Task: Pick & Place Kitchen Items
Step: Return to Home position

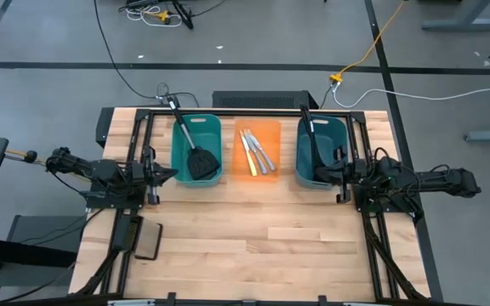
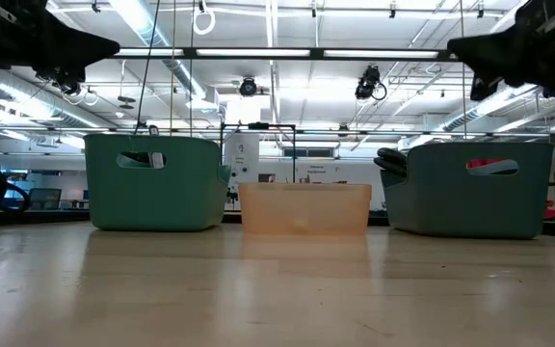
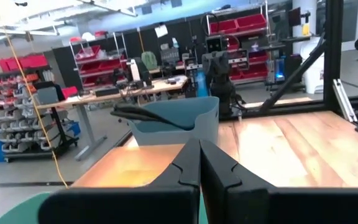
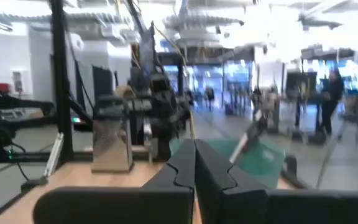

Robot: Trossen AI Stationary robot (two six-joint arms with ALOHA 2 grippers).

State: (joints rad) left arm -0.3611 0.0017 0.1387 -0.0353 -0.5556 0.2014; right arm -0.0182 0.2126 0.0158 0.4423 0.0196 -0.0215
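Note:
A black slotted spatula (image 1: 201, 161) lies in the teal bin (image 1: 218, 127), its handle leaning over the far rim (image 1: 175, 106). Several table knives (image 1: 258, 153) lie in the orange bin (image 1: 270, 127). A pair of long black tongs (image 1: 309, 127) lies in the blue bin (image 1: 339, 127), its handle over the far rim; it also shows in the left wrist view (image 3: 151, 115). My left gripper (image 1: 170, 174) hovers at the teal bin's left side, shut and empty (image 3: 199, 162). My right gripper (image 1: 321, 174) hovers over the blue bin's near end, shut and empty (image 4: 195, 162).
The three bins stand in a row at the table's far side (image 2: 304, 207). A metal box grater stands near the left arm's base. Black frame rails (image 1: 245, 110) run behind the bins. Bare wood (image 1: 262, 246) lies in front of the bins.

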